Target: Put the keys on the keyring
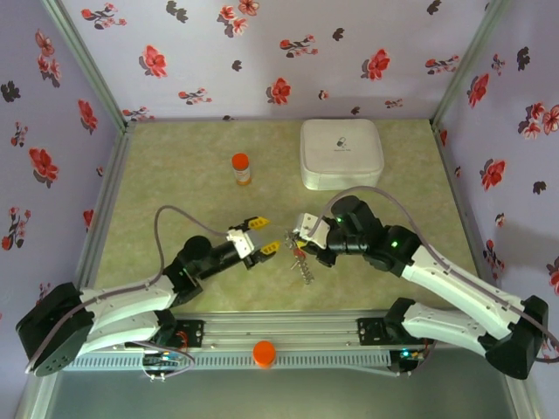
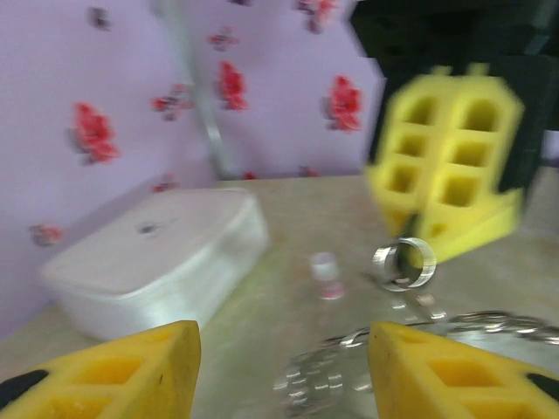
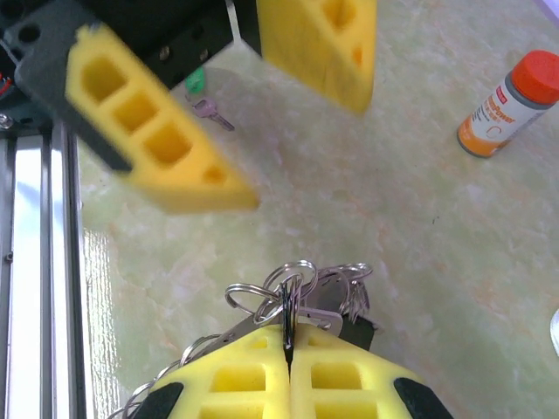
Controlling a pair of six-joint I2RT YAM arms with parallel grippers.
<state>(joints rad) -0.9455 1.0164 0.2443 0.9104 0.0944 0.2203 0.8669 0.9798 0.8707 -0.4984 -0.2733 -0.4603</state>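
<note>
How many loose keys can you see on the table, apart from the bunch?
1. A green-headed key lies on the table beyond the left gripper's fingers, away from the bunch of rings pinched by the right gripper. More may be hidden under the grippers.

1. The left tool has its yellow fingers spread apart and points at the right tool, which is just beside it over the middle of the surface.
2. The right tool is closed at the top end of the keyring, a grey beaded strand that trails toward the near edge.
3. Small keys, one with a red head, cluster where the keyring meets the right tool.
4. An orange bottle stands upright behind the left tool.
5. A white case lies at the back right, well apart from the bottle.
</note>
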